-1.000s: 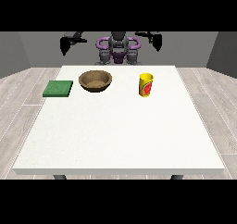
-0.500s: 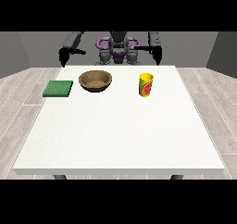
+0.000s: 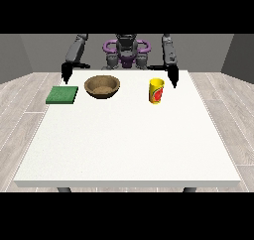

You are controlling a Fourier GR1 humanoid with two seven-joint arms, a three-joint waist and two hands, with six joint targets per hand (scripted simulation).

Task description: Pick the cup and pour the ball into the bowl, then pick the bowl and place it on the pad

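Fingers: we cannot tell whether they are spread or curled on either hand; both hands hang pointing down and hold nothing.
Hand at the view's right [image 3: 173,77]: it hangs just beside the cup [image 3: 157,90], on the cup's outer, far side, apart from it as far as we can see.
Hand at the view's left [image 3: 65,73]: it hangs just beyond the far edge of the pad [image 3: 62,94], not touching it.
What has changed: a second ago both hands were a little higher and behind the desk's far edge; since then the arms have swung down and forward, so the hands now sit low at the far edge of the desk [image 3: 124,145].
What that means: we judge the reach has begun but no grasp has been made; the hand at the view's right is the one lined up for the cup.
Cup: yellow with a red label, upright on the desk, towards the camera from the nearer hand; we cannot see the ball inside it.
Bowl [image 3: 102,86]: brown, upright, between the two hands, nearer the pad than the cup.
Pad: green, flat on the desk, just beside the bowl.
Task progress: nothing picked, poured or placed yet.
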